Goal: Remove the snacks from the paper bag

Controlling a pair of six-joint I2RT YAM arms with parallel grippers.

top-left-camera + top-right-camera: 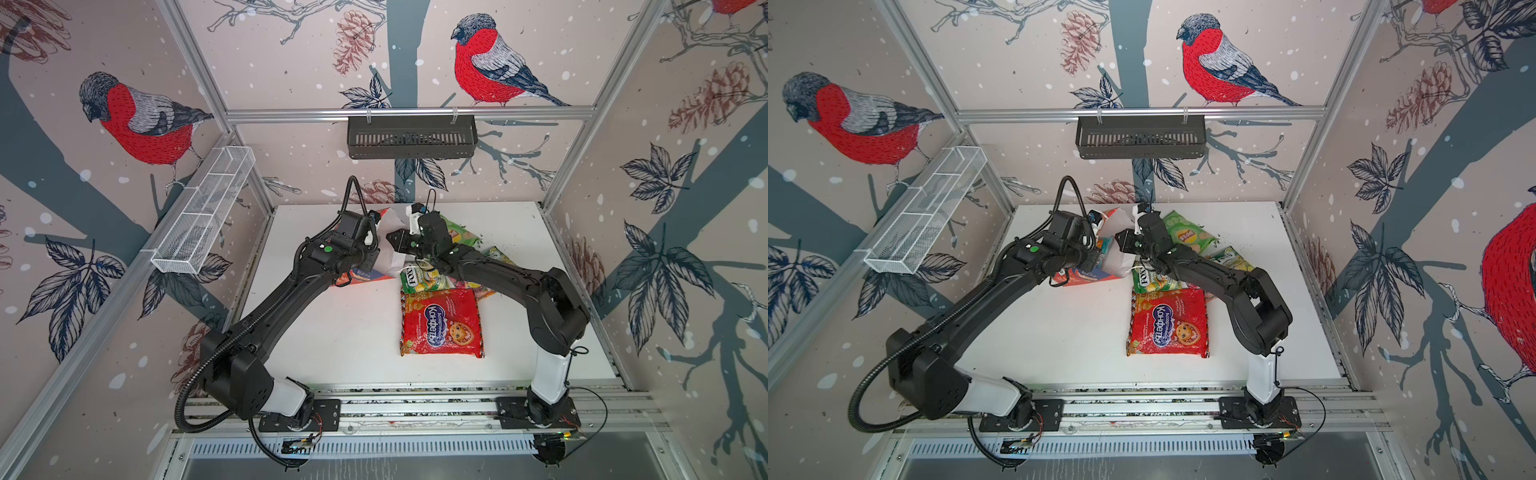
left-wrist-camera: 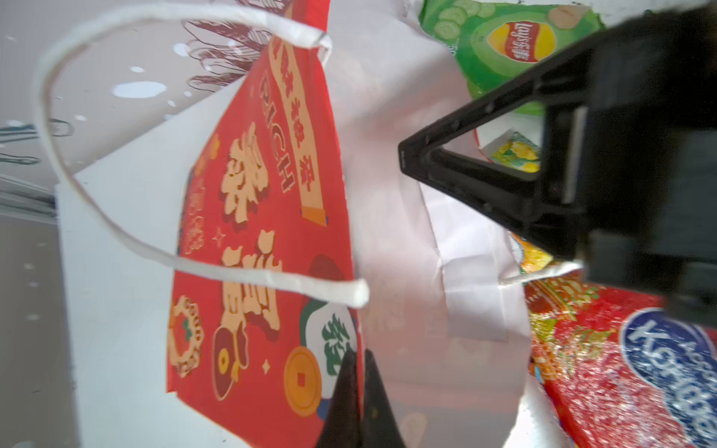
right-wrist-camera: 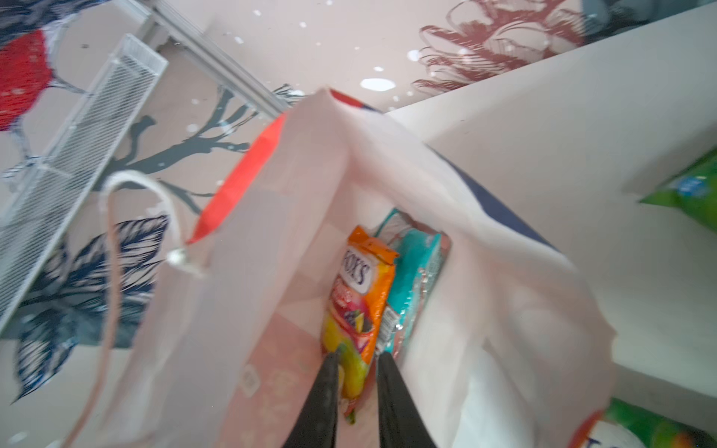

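Partly emptied: red packet (image 1: 441,322) lies out; left gripper (image 2: 359,388) pinches paper bag (image 2: 252,232); right gripper (image 3: 359,372), jaws parted, over orange pack (image 3: 361,294) inside

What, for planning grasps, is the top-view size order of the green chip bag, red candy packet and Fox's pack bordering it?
red candy packet
green chip bag
Fox's pack
The right arm hides part of the last two, so their order is unsure.
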